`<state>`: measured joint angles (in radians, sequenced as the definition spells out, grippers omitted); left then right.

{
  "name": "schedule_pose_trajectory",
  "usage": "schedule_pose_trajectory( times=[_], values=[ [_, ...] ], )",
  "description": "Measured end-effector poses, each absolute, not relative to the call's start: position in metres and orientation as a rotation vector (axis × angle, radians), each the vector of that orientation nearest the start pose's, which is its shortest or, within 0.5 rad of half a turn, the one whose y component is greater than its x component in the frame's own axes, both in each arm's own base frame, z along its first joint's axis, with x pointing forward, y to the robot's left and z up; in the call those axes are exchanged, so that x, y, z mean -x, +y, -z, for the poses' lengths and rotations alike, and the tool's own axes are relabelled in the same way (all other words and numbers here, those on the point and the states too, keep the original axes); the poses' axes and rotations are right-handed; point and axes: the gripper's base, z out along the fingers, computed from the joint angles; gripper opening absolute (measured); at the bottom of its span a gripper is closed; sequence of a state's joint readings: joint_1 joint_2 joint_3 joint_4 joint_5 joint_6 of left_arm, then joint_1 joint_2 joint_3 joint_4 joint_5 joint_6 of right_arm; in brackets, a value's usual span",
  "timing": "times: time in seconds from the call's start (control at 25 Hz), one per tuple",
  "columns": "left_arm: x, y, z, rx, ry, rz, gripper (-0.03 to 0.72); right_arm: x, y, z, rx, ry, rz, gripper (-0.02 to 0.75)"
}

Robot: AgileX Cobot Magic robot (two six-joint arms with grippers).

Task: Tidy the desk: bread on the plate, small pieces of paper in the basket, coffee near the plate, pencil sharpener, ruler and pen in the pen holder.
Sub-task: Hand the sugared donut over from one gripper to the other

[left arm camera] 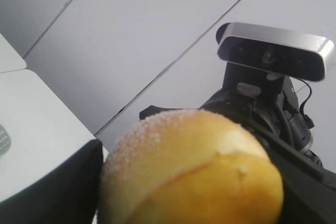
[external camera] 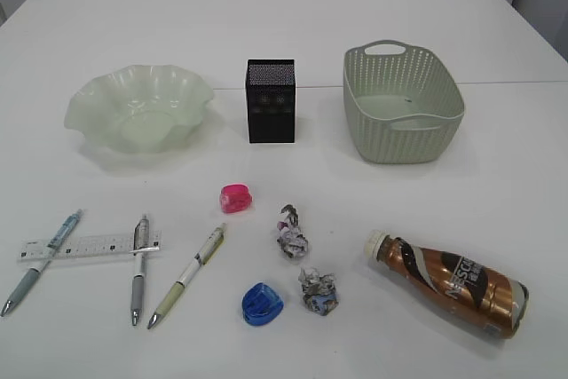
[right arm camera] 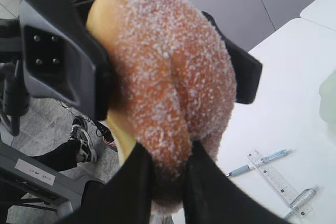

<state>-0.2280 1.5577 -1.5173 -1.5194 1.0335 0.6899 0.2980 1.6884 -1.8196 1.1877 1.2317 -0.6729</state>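
Right hand (right arm camera: 168,184) pinches the sugared golden-brown oval bun (right arm camera: 168,66) clear of the white tabletop (external camera: 497,42); left hand (left arm camera: 178,203) brackets it (clamped or not, cannot tell). Pale green ruffled glass plate (external camera: 89,104) empty; everything else unsorted.

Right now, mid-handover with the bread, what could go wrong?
1. The bread hangs off the desk edge, over the floor. If it slips, it lands down there.
2. The right gripper pinches only a thin fold at the bread's end and visibly dents it, so a pull could tear it.
3. The left gripper brackets the bread, but a firm hold isn't evident. If the right gripper releases first, the bread may drop.
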Motion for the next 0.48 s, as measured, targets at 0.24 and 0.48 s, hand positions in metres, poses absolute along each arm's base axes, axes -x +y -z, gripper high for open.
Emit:
schedule_pose_trajectory(
  times=[0.24,0.48],
  values=[
    [-0.3049,-0.1515,-0.4378,-0.408,1.796,1.551,0.431,-0.3092,0.1783,-0.45,0.895,1.886,-1.325,0.117],
    [-0.305,-0.1514,-0.4378,-0.416,1.79,1.542,0.27,-0.3092,0.1783,-0.45,0.895,1.886,-1.325,0.111]
  ],
)
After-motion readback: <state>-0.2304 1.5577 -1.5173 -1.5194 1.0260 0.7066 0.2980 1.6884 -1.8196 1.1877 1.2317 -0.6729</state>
